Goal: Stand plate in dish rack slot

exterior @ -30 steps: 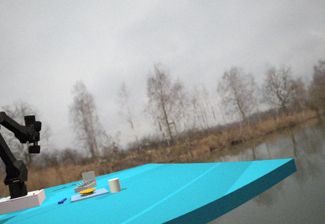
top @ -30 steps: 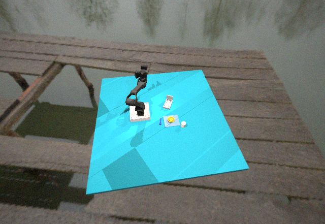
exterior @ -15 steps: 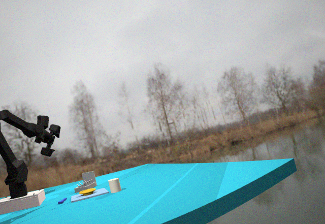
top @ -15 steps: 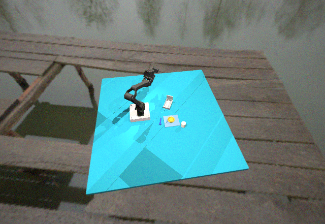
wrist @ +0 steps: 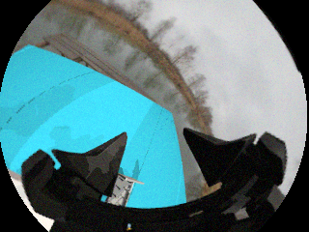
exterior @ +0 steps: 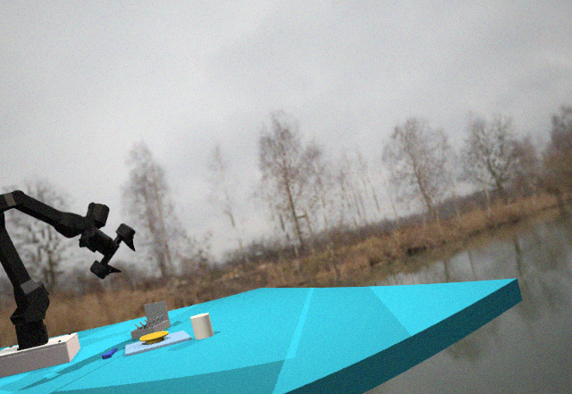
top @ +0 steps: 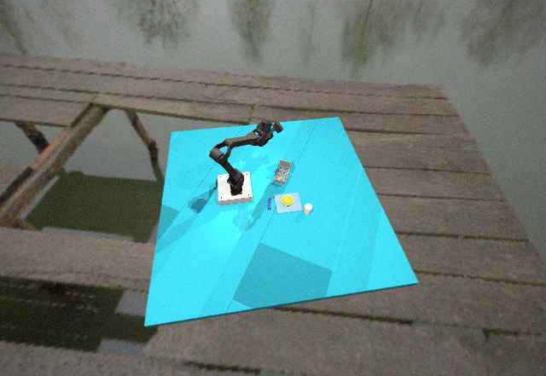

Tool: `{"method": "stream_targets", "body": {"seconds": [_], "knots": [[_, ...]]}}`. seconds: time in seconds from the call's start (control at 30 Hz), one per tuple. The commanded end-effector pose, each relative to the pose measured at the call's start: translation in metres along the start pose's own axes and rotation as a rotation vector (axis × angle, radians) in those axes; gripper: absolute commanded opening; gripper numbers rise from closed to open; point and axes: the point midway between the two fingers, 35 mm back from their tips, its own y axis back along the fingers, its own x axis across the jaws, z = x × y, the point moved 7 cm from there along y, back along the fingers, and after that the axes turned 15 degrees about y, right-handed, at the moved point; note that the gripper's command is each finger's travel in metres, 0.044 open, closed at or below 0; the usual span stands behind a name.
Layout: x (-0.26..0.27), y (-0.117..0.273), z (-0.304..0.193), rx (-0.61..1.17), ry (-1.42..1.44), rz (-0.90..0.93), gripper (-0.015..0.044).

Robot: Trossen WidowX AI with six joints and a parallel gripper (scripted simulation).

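From the top view, the round yellow plate (top: 287,199) lies flat on a pale blue square mat (top: 288,202) on the flat turquoise worktop (top: 281,248), with the grey dish rack with thin rails (top: 281,171) just behind it, a short cream cylinder (top: 308,208) near the mat's corner and a small blue stick (top: 270,205) on its other side. The black tool (top: 274,126) hangs high over the worktop's far edge, well apart from the plate and beyond the rack; its fingers are too small here to judge. In the exterior view the plate (exterior: 154,336) shows as a thin yellow disc lying flat on the mat (exterior: 157,341), in front of the rack (exterior: 151,319). The tool (exterior: 116,251) is released, its fingers spread wide with nothing between them, well above the plate; the arm is cut off at the left edge. In the wrist view the two dark fingers stand apart, the rack (wrist: 124,188) peeks between them, and the plate is hidden.
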Motion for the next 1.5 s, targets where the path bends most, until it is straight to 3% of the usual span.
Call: {"method": "stream_targets", "body": {"seconds": [0.0,0.7,1.47], "knots": [[0.000,-0.003,-0.027,0.102,-0.109,0.042,0.0400],[0.013,0.018,-0.150,0.555,-0.647,0.185,0.0400],[0.057,0.091,-0.257,1.011,-1.289,0.266,0.0400]]}}
